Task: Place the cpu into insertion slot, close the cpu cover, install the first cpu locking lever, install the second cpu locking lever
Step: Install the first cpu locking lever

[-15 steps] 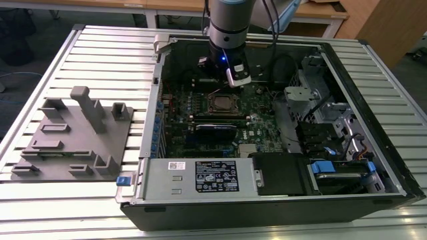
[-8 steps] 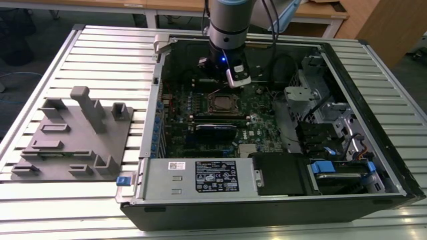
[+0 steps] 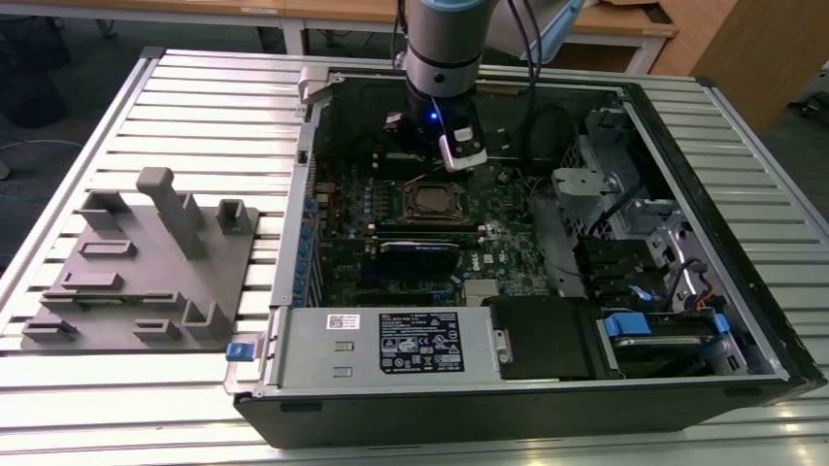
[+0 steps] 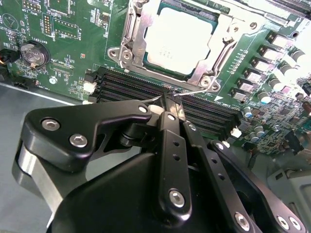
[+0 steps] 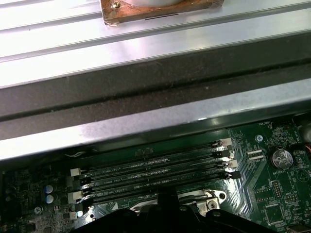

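In the exterior view the gripper [image 3: 460,155] hangs at upper centre of the frame inside the open computer case [image 3: 725,243]. The insertion slot [image 3: 410,199] lies just below it in the frame, near but apart. In the second wrist view the cpu [image 4: 181,39] is seated in the slot and the cpu cover [image 4: 138,36] lies flat around it, its cut-out showing the chip's top. The gripper [image 4: 167,103] has its jaws pressed together. A locking lever [image 4: 197,91], a thin wire, crosses right at the fingertips. Whether it is pinched, merely touched or just close by cannot be told. The lever's long axis runs crosswise to the fingers, slanting away from the socket edge nearest them, out over the memory slots [image 4: 126,87]. The cpu sits straight ahead of the fingertips, beyond the lever.
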### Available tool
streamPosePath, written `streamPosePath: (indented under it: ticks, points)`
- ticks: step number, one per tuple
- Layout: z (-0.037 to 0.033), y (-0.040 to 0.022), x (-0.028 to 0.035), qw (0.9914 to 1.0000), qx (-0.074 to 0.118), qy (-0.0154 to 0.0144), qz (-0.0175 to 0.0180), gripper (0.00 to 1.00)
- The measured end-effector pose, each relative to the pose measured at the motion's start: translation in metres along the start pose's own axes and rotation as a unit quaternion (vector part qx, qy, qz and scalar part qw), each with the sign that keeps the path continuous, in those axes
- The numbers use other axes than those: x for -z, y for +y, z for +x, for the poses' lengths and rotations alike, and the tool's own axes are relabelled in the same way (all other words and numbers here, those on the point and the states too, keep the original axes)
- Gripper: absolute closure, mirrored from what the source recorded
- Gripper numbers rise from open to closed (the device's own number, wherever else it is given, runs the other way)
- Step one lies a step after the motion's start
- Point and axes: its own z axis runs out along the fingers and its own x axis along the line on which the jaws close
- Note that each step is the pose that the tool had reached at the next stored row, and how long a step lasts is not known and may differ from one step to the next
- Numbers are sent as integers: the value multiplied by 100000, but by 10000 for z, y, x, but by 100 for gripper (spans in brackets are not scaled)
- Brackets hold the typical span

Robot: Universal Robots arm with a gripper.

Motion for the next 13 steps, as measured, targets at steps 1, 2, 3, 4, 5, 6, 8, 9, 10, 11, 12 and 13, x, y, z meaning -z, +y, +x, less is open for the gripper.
streamPosePath:
  ticks: [1,2,3,4,5,6,8,9,10,11,12,13]
  points:
    - [0,0,0,100000,-1,-1,3,89]
    - [0,0,0,100000,-2,1,2,89]
    - [0,0,-3,100000,-1,-4,-13,89]
    - [0,-1,-9,100000,2,-10,-25,89]
    - [0,-2,-13,100000,1,-5,-13,89]
    - [0,-4,-19,100000,-1,-3,-2,89]
    - [0,-7,-32,100000,1,-11,-20,89]
    - [0,-8,-38,100000,1,-14,-20,89]
    - [0,-9,-42,100000,2,-16,-20,89]
    - [0,-10,-42,100000,2,-14,-11,89]
    - [0,-10,-43,100000,1,-17,-12,89]
    - [0,-10,-42,100000,1,-15,-5,89]
